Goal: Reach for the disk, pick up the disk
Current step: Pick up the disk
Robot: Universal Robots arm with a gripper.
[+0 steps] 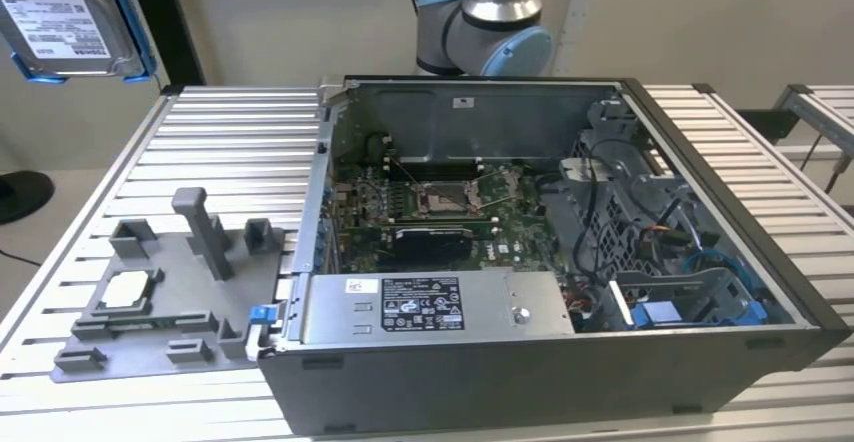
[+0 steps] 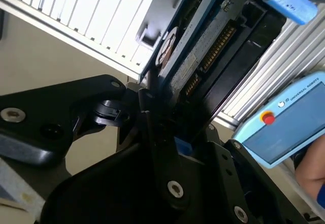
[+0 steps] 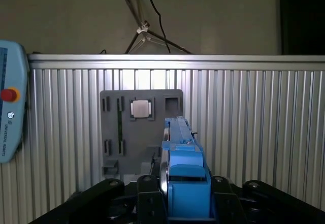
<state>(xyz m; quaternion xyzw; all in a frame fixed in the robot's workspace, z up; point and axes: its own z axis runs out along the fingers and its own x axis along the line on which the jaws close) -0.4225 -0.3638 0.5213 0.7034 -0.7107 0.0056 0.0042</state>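
Gripper [image 3: 185, 203] clamps the disk [image 3: 179, 131] edge-on between its jaws (blue rail [image 3: 184, 176] showing).

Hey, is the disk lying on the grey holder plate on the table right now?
No, in the exterior view the disk hangs in the air, high above and apart from the grey holder plate.

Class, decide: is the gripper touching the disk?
Touching. In the first wrist view, the gripper closes against both sides of the disk, with no gap showing.
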